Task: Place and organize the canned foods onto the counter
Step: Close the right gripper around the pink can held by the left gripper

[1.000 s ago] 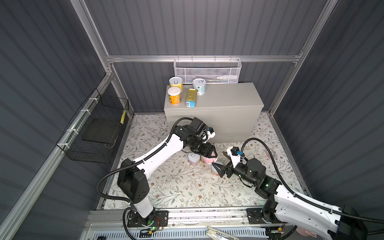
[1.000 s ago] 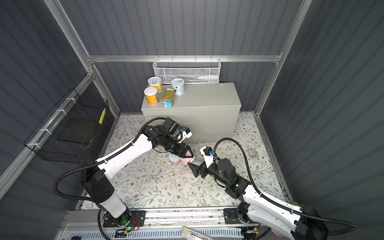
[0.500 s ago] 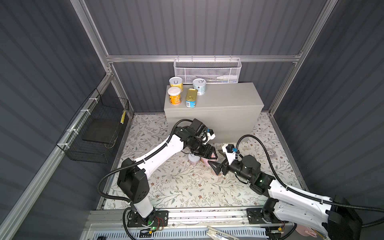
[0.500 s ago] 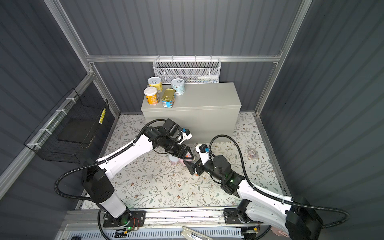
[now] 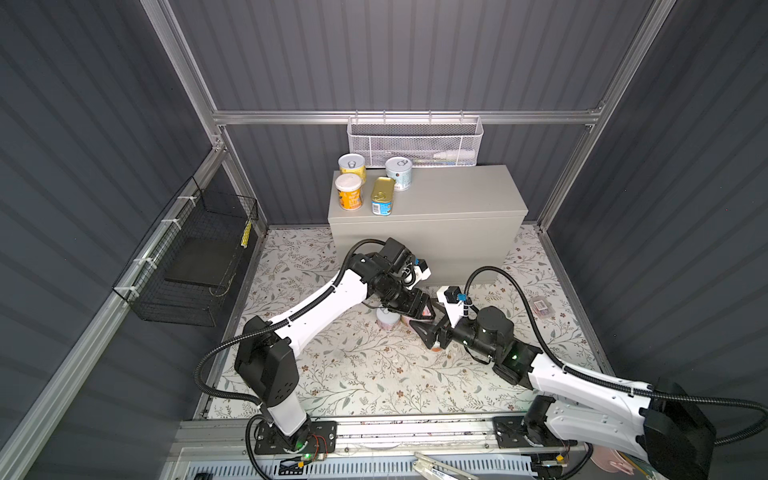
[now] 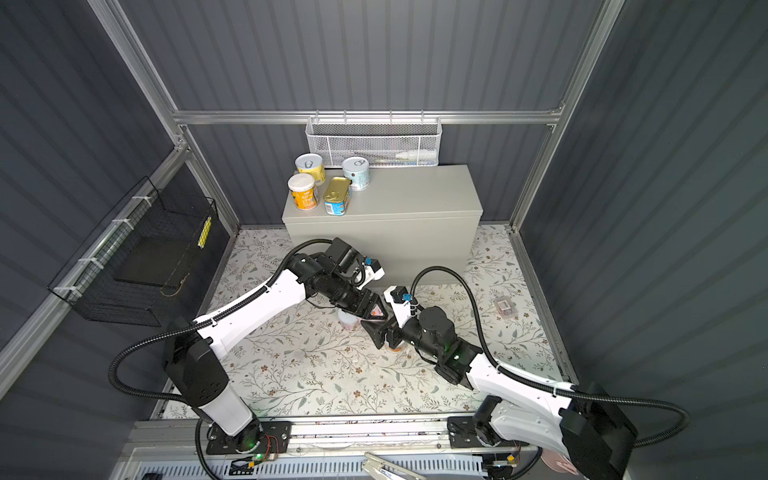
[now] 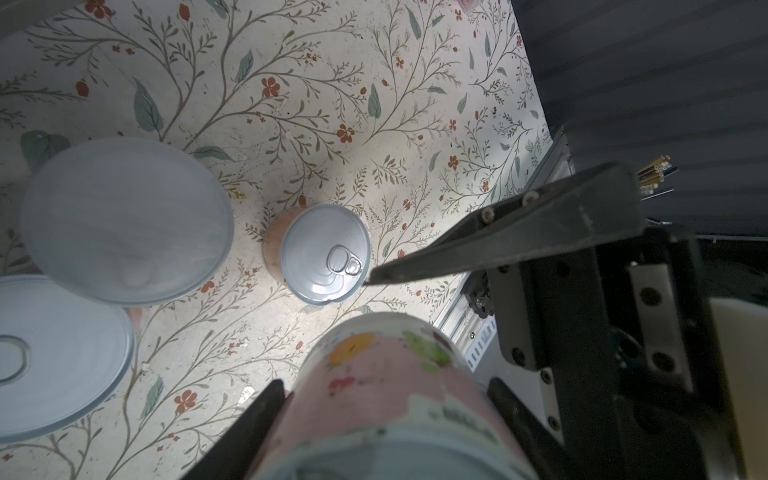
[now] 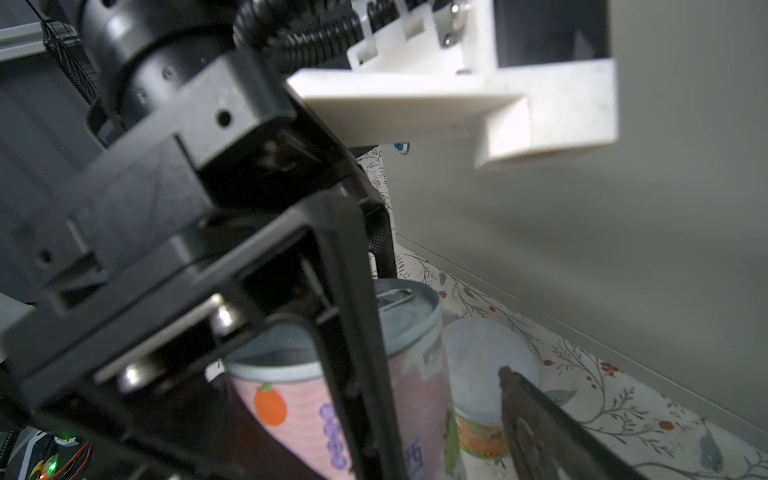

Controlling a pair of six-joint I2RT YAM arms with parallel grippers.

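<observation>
Left end effector (image 5: 417,306): closed on upright pink can (image 7: 386,395), low before the front edge of the desk (image 5: 449,199); its top lies above, behind. Right end effector (image 5: 432,328): wide open, empty, alongside.

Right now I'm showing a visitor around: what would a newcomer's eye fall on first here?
The two arms meet low over the floral mat, before the grey cabinet: the left tool grips a pink-labelled can, and the right tool gapes open beside it. Then the four tins, clustered at the left of the cabinet top.
</observation>
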